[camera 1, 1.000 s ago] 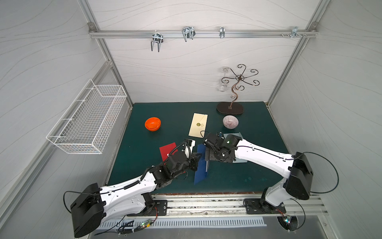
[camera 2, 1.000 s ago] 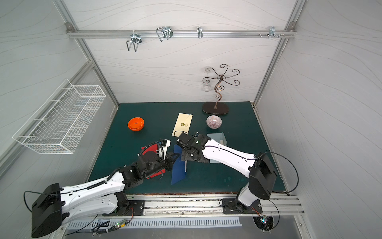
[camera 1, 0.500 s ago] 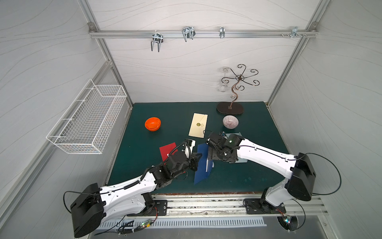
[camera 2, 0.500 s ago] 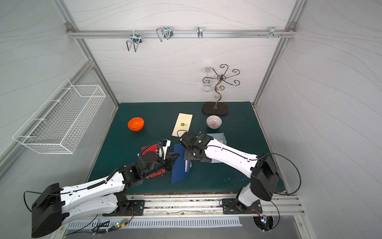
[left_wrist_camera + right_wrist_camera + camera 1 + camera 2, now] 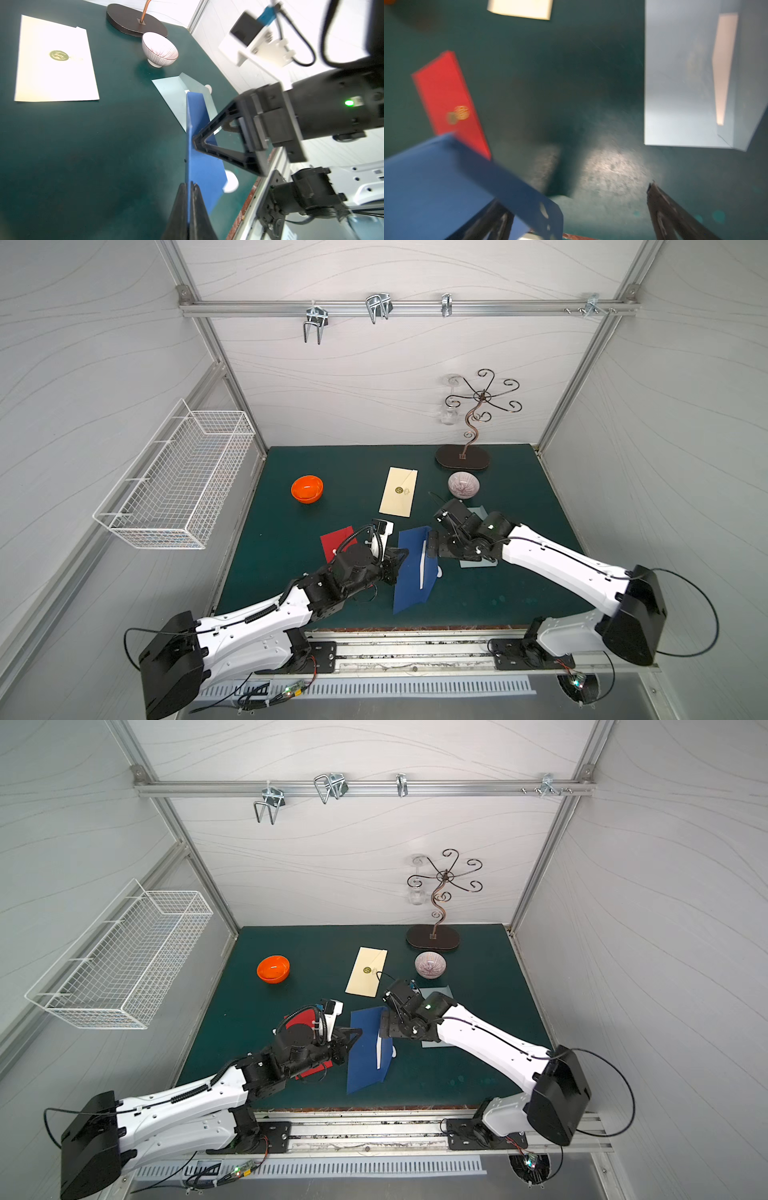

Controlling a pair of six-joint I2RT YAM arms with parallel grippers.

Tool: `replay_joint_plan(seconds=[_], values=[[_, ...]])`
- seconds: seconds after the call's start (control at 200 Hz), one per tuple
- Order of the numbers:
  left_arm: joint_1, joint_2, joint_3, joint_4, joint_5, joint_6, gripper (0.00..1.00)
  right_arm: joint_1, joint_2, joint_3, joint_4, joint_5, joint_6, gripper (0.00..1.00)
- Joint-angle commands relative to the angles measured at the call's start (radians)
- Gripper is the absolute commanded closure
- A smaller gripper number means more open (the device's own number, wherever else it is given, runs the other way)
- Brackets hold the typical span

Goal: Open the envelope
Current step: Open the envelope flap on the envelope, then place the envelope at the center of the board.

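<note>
My left fingers [image 5: 181, 209] pinch the blue envelope [image 5: 409, 585] upright near the front edge of the bench [image 5: 519, 605], my right fingers [image 5: 662, 209] spread wide beside its flap [image 5: 529, 197] (white card [image 5: 423, 564] showing), so it looks nearly open.

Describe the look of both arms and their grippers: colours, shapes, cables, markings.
The left arm and right arm have white shells with black joints and bulky black bases trailing thin black cables. The left gripper and right gripper have black tapering fingers, built as hollow triangular frames. A green light glows on the right wrist.
</note>
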Motion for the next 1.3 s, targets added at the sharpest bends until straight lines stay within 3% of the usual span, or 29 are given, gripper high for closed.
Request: replay_joint_plan(seconds=[0.0,0.295,0.425,0.53,0.73,1.051,1.296], values=[[-0.003,-0.011,0.078,0.003,-0.024,-0.053,1.00,0.011,-0.112,-0.049,0.102,-0.028,-0.073,0.01],[0.057,-0.055,0.130,-0.072,-0.022,-0.161,1.00,0.012,-0.377,-0.198,0.183,0.020,-0.135,0.01],[0.139,-0.102,0.107,-0.059,0.017,-0.276,1.00,0.010,-0.454,-0.309,0.233,0.066,-0.081,0.01],[0.172,-0.139,0.070,-0.007,0.025,-0.343,1.00,0.006,-0.462,-0.304,0.176,0.096,-0.014,0.01],[0.187,-0.185,0.039,0.024,0.007,-0.416,1.00,0.009,-0.455,-0.304,0.226,-0.033,-0.062,0.01],[0.200,-0.236,0.019,-0.005,-0.030,-0.514,1.00,0.037,-0.489,-0.363,0.480,-0.246,-0.131,0.02],[0.206,-0.181,0.027,0.140,0.121,-0.518,1.00,0.053,-0.450,-0.376,0.523,-0.275,-0.139,0.05]])
